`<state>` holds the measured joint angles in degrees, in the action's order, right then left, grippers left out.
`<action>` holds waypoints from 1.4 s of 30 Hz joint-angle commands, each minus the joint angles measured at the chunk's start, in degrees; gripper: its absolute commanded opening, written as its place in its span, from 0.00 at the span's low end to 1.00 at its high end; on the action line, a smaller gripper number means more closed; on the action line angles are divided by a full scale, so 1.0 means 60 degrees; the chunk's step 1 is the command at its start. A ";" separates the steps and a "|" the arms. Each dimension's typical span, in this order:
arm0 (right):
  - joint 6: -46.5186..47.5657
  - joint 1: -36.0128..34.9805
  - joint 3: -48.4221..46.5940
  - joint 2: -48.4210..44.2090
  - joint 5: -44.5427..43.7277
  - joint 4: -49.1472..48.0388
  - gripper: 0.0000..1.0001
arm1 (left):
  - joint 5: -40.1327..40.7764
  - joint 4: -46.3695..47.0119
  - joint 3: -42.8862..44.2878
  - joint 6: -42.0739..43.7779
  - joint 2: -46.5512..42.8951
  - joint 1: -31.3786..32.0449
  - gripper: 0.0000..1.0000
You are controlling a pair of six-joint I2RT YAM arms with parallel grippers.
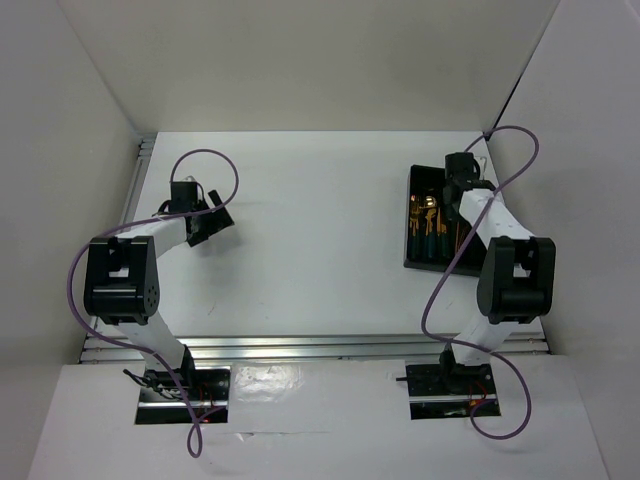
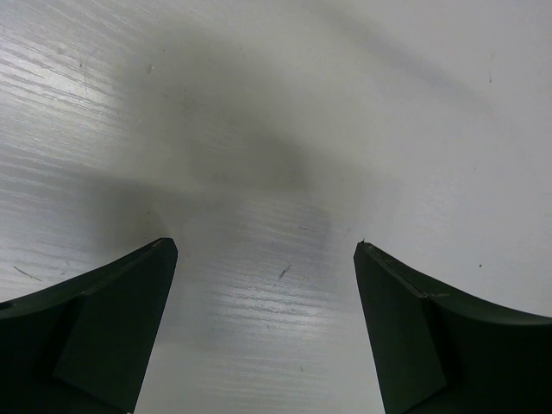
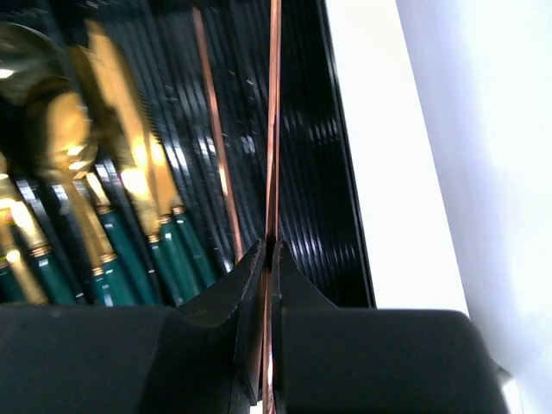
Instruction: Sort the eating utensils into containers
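Sorting looks nearly done: gold-and-teal utensils (image 3: 129,224) lie in the black tray (image 1: 412,262) at the table's (image 1: 300,250) far right, where the right gripper (image 3: 267,252) pinches a copper stick (image 3: 274,129) above the tray's right side, while the left gripper (image 2: 266,252) hangs open, holding nothing.

Teal-handled utensils (image 3: 125,246), chopsticks (image 3: 274,103) in black tray (image 3: 338,198)

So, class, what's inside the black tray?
The tray holds gold cutlery with green handles, a loose stick, and a second stick pinched by the right gripper, which hides the near end.
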<state>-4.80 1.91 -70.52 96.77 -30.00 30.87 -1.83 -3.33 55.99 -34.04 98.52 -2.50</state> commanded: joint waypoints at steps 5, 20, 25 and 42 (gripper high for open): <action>0.0623 0.0047 0.0152 -0.0557 0.1263 -0.0749 0.08 | -0.0106 0.0248 0.0322 0.0137 0.0103 -0.0052 0.99; 0.0712 0.0047 0.0065 0.0524 0.1075 -0.0357 0.09 | -0.0018 0.0160 0.0322 0.0137 0.0103 -0.0052 0.99; 0.0712 0.0047 -0.0156 0.1273 0.0620 0.0172 0.08 | -0.0018 0.0160 0.0322 0.0137 0.0103 -0.0052 0.99; 0.0595 0.0047 -0.0346 0.1288 0.0342 0.0143 0.35 | -0.0018 0.0160 0.0322 0.0137 0.0191 -0.0052 0.99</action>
<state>-0.62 1.91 -70.39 104.51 -26.44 31.20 -1.80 -3.38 56.03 -34.04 99.26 -2.50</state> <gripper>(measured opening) 0.325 0.992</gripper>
